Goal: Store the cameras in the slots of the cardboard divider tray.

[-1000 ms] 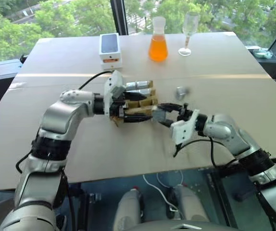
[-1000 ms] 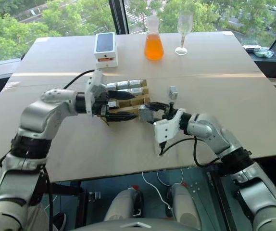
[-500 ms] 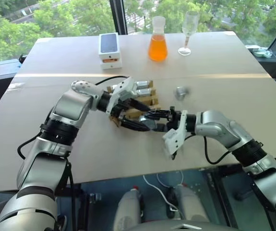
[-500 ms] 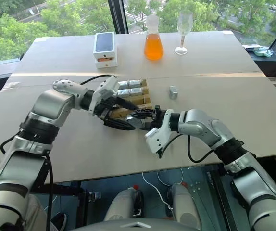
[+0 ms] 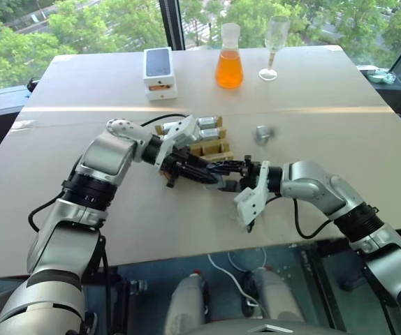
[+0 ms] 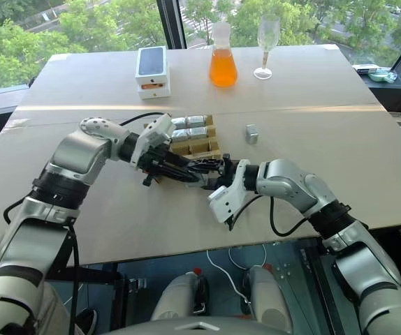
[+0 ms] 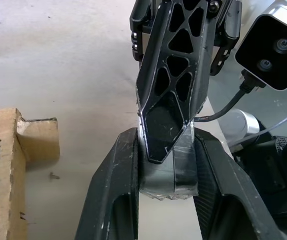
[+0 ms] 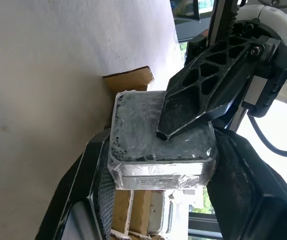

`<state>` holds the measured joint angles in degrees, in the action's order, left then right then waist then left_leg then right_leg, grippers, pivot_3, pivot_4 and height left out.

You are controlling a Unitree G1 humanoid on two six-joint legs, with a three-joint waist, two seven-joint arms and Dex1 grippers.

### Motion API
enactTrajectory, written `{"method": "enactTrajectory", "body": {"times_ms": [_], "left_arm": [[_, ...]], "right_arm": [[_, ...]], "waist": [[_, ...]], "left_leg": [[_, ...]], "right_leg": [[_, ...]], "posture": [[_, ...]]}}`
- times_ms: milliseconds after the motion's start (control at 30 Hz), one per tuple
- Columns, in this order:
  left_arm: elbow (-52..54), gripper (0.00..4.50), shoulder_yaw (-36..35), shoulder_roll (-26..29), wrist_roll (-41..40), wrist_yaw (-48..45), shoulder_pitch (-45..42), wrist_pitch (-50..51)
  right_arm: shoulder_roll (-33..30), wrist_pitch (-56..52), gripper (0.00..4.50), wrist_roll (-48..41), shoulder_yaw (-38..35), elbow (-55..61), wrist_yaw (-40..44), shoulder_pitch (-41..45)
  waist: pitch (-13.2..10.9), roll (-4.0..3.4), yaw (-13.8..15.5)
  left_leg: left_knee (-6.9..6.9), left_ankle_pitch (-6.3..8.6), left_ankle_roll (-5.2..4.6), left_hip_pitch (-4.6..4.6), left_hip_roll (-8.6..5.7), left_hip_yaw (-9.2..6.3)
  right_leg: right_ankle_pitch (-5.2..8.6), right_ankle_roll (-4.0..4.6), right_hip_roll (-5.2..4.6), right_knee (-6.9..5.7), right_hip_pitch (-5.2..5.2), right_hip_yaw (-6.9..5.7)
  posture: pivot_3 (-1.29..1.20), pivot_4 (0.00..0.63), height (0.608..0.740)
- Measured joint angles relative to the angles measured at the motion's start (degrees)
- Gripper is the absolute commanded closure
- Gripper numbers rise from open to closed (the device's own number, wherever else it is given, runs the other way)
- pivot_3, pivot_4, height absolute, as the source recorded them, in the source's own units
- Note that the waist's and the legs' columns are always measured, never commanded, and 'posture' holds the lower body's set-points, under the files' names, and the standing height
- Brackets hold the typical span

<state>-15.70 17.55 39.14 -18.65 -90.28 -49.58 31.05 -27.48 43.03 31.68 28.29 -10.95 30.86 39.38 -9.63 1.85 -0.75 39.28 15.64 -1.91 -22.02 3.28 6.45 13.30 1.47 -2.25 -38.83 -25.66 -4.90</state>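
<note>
— Just off the near right corner of the cardboard divider tray [image 5: 199, 143], what is going on?

— Both grippers are meeting on one camera [image 8: 161, 135]. The right gripper [image 8: 158, 165] is gripping the wrapped silver block from its two sides, and the left gripper [image 7: 166, 165] is clamping onto the same block across the other pair of faces, one of its fingers [image 8: 203, 85] pressing flat on the block's broad face.

— So which step is this?

— I am reading it as a handover, right to left, with both grippers pinching the block at once, above the table [image 5: 326, 98] and just beside the tray.

— And the other cameras?

— At least four are sitting in the tray's two far rows [image 6: 191, 123], and a loose camera [image 6: 251, 133] is lying on the table to the right of the tray, well apart from the arms. How many slots are vacant I cannot tell, since the left arm is covering the near rows.

— What is the next move asking for?

— Probably the right gripper loosening first, without tugging the block askew, then the left one carrying it over a free slot and lowering it squarely between the strips. The plastic wrap looks slippery, so a skewed grip could let it twist
</note>
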Motion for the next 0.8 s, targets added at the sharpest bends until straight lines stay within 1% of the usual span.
{"method": "enactTrajectory", "body": {"times_ms": [67, 100, 233, 300, 333, 433, 467, 533, 600, 667, 733, 800], "left_arm": [[-0.5, 3.70, 0.0, 0.0, 0.5, 0.0, 0.0, -0.5], [-0.9, 3.70, 0.0, -0.1, 0.5, 0.0, 0.0, -0.7], [-3.5, 3.70, -1.0, -0.4, 1.0, 0.0, -0.1, -4.6], [-5.5, 3.70, -2.0, -0.4, 1.2, -0.2, -0.7, -8.1], [-7.7, 3.70, -2.6, -0.3, 1.7, -0.3, -1.7, -10.6], [-12.5, 3.70, -3.9, 0.2, 3.2, -0.4, -4.0, -15.3], [-14.8, 3.70, -4.1, 0.0, 4.0, -0.1, -5.3, -18.0], [-19.8, 3.70, -5.8, -0.5, 5.0, 0.5, -6.9, -21.8], [-22.1, 3.70, -6.1, -1.0, 5.6, 1.2, -7.6, -23.7], [-26.8, 3.70, -6.1, -2.4, 8.1, 2.6, -8.7, -29.1], [-31.8, 3.70, -6.1, -3.0, 10.1, 3.2, -9.4, -32.8], [-35.6, 3.70, -6.1, -3.7, 11.0, 3.2, -10.2, -34.9]], "right_arm": [[0.0, -0.2, 0.66, -0.4, 0.0, 0.2, 0.1, -0.3], [0.0, -0.4, 0.16, -1.1, 0.0, 0.3, 0.2, -0.7], [0.7, -4.7, 0.11, -8.4, -1.2, 1.5, 2.1, -5.1], [0.3, -9.0, 0.11, -14.3, -2.8, 2.8, 4.6, -8.4], [0.6, -13.7, 0.11, -20.1, -4.6, 5.4, 6.0, -11.9], [1.2, -23.6, 0.11, -31.5, -7.4, 10.9, 8.5, -18.7], [1.3, -28.9, 0.11, -38.3, -9.5, 14.8, 9.3, -23.1], [1.2, -38.3, 0.11, -48.7, -12.7, 20.0, 10.0, -31.2], [1.1, -41.3, 0.11, -52.1, -14.0, 21.4, 10.0, -34.3], [2.0, -44.0, 0.11, -57.8, -17.6, 24.3, 10.1, -39.6], [2.7, -44.1, 0.11, -60.7, -19.5, 26.6, 10.7, -42.7], [3.6, -43.3, 0.11, -61.6, -20.4, 27.7, 11.6, -43.9]], "waist": [[0.0, 0.00, 0.0], [0.0, 0.00, 0.0], [0.0, 0.00, 0.1], [0.0, 0.01, 0.2], [0.0, 0.02, 0.3], [0.0, 0.02, 0.3], [0.0, 0.02, 0.5], [0.0, 0.03, 0.6], [0.0, 0.04, 0.6], [0.0, 0.04, 0.8], [0.0, 0.05, 0.4], [0.0, 0.09, 0.3]], "left_leg": [[0.00, 0.00, 0.00, 0.00, 0.00, 0.00], [0.00, 0.00, 0.00, 0.00, 0.00, 0.00], [0.01, 0.00, 0.00, -0.02, 0.00, 0.00], [0.02, 0.00, 0.00, -0.02, 0.00, -0.01], [0.02, 0.00, 0.00, -0.03, 0.00, -0.03], [0.02, 0.00, 0.00, -0.04, -0.01, -0.05], [0.01, 0.01, -0.01, -0.04, 0.00, -0.08], [0.00, 0.01, -0.02, -0.04, -0.02, -0.09], [0.02, 0.02, -0.04, -0.04, -0.03, -0.08], [0.02, 0.04, -0.07, -0.03, -0.05, -0.09], [0.02, 0.16, -0.27, 0.00, -0.04, -0.05], [0.02, 0.17, -0.29, 0.00, -0.03, -0.07]], "right_leg": [[0.00, 0.00, 0.00, 0.00, 0.00, 0.00], [0.00, 0.00, 0.00, 0.00, 0.00, 0.00], [-0.06, 0.11, -0.01, 0.01, 0.00, -0.01], [-0.07, 0.11, -0.03, 0.01, 0.01, -0.02], [-0.07, 0.11, -0.03, 0.03, 0.02, -0.05], [-0.07, 0.11, -0.03, 0.03, 0.02, -0.07], [-0.07, 0.11, -0.03, 0.04, 0.04, -0.09], [-0.07, 0.11, -0.05, 0.05, 0.05, -0.12], [-0.04, 0.05, -0.05, 0.05, 0.05, -0.10], [0.05, -0.10, -0.04, 0.04, 0.06, -0.10], [0.06, -0.12, 0.04, 0.04, 0.05, -0.06], [0.06, -0.13, 0.11, 0.04, 0.04, -0.08]], "posture": [[0.00, 0.150, 0.740], [0.00, 0.150, 0.740], [0.00, 0.150, 0.740], [0.00, 0.150, 0.740], [0.00, 0.150, 0.740], [0.00, 0.150, 0.740], [0.00, 0.150, 0.740], [0.00, 0.150, 0.740], [0.00, 0.150, 0.740], [0.00, 0.150, 0.740], [0.00, 0.150, 0.740], [0.00, 0.150, 0.740]]}}
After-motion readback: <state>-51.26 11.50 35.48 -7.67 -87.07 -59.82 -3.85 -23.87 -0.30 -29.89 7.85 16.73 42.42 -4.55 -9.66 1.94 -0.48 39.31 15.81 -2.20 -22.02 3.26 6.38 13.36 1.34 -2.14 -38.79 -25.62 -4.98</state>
